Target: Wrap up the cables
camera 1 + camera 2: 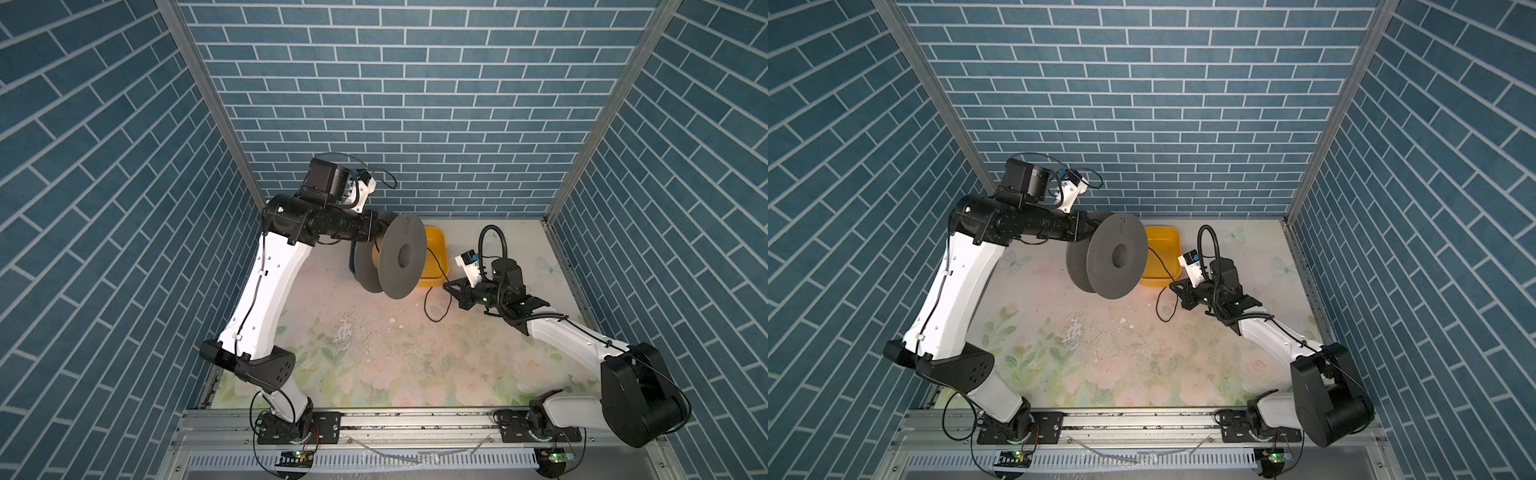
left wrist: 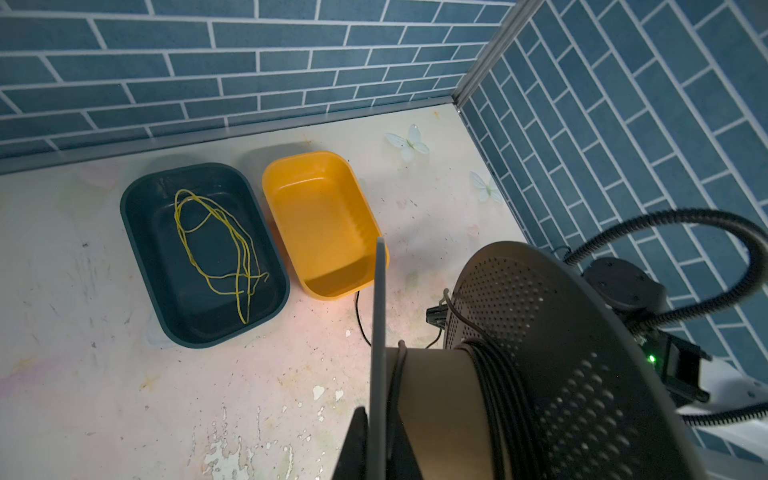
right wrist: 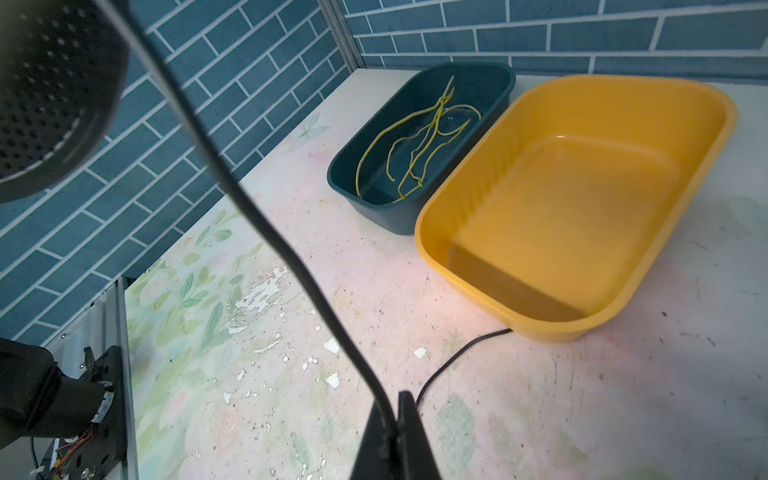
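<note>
A grey perforated spool (image 1: 403,257) (image 1: 1117,255) hangs above the table at the back. My left gripper (image 2: 379,415) is shut on the edge of the spool's near flange (image 2: 379,316). Several turns of the black cable (image 2: 494,395) lie wound on the spool's brown core. From the spool the cable (image 3: 266,224) runs down to my right gripper (image 3: 392,405), which is shut on it. In both top views my right gripper (image 1: 449,286) (image 1: 1173,286) sits just right of the spool. The cable's slack tail (image 1: 432,316) loops on the table below it.
A yellow tub (image 2: 266,183) (image 3: 419,237) stands empty at the back, close behind the right gripper. Beside it a dark teal tub (image 2: 124,208) (image 3: 332,174) holds a thin yellow-green wire (image 2: 216,241). Brick-pattern walls close in three sides.
</note>
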Motion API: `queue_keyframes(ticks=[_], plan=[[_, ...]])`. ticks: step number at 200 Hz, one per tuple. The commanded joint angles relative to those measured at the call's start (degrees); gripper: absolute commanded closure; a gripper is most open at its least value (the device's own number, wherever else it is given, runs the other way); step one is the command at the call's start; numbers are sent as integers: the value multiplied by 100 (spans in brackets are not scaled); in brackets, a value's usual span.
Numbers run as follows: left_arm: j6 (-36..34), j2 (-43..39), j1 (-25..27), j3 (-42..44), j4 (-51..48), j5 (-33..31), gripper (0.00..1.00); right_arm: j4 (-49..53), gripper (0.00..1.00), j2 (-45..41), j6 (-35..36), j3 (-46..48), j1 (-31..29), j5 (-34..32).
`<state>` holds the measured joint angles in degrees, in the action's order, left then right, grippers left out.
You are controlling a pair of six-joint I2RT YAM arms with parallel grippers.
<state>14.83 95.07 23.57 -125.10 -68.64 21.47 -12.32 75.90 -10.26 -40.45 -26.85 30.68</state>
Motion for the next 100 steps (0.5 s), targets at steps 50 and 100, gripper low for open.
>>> queue_keyframes(ticks=[50, 100], plan=[[1629, -516, -26, 1238, 2288, -682, 100, 63, 100, -77, -48, -312, -1413, -1651], [1833, -520, 7, 1640, 2657, -1739, 100, 643, 100, 91, 117, -968, -2348, -2383]])
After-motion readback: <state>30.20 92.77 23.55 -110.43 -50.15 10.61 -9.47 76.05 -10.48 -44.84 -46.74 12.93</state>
